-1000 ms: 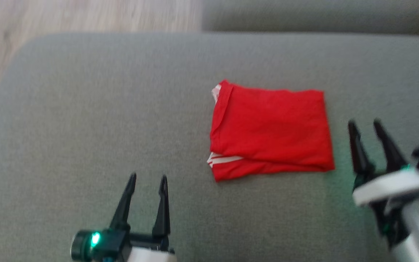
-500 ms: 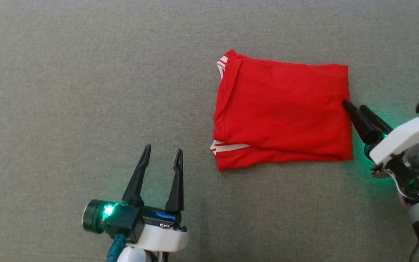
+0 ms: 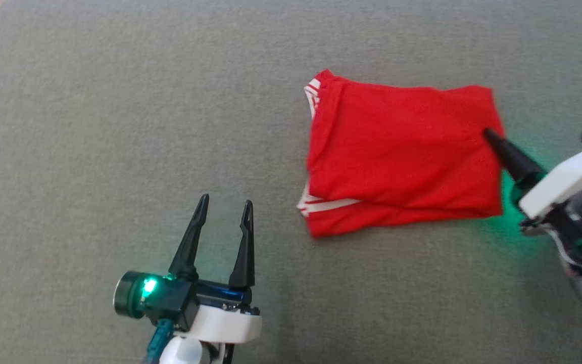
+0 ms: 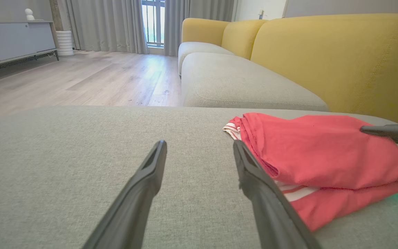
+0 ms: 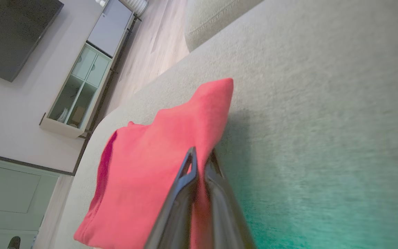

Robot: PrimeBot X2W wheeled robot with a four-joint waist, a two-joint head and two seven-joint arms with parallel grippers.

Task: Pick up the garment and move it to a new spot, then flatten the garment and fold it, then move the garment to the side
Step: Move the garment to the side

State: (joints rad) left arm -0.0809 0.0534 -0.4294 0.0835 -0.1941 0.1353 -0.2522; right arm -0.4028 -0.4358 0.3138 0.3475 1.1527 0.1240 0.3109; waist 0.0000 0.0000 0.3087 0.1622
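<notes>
Right gripper point(image 3: 488, 134) is reaching in from 4 o'clock, clenching the garment's point(image 3: 402, 156) 3 o'clock edge. Left gripper point(image 3: 226, 200) is pointing toward 12 o'clock, jaws spread. Cushion point(image 3: 94, 151) is extending widely toward 9 o'clock.

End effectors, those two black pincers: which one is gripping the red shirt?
The right end effector: it is shut on the right edge of the folded red shirt, while the left end effector stands open, apart from it.

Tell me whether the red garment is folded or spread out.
Folded. The red garment lies as a compact rectangle on the cushion, layers stacked, striped trim between them.
</notes>
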